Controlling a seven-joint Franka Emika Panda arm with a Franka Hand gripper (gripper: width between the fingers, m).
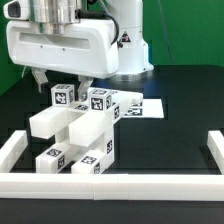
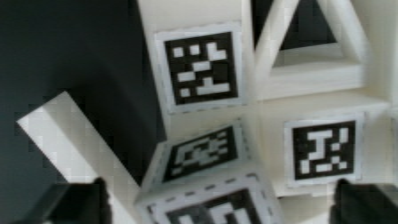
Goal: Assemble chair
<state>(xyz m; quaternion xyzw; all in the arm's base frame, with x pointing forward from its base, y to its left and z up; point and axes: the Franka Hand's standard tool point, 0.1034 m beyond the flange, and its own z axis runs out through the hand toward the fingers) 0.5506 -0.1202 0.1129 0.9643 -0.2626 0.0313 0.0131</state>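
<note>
Nearest the exterior view's camera, a low white border bar (image 1: 110, 185) runs across the front edge of the black table (image 1: 185, 115), turning up into short side bars at the exterior view's left (image 1: 12, 148) and right (image 1: 207, 150). Just behind the front bar stands the chair (image 1: 78, 130), a cluster of chunky white tagged blocks set left of centre; its lowest pieces lie close to the front bar, while bare table remains open on its right. At the chair's top hang the fingers (image 1: 62, 80) (apart, clamped on nothing), their tips on either side of the topmost tagged block; whether they touch the blocks cannot be told. In the wrist view, dark fingertips (image 2: 57, 205) frame tagged chair faces (image 2: 199, 65), with dark table open at one side. Behind the chair, the marker board (image 1: 143, 106) lies flat. Farthest back, the glossy arm base (image 1: 125, 40) stands at the table's rear edge.
</note>
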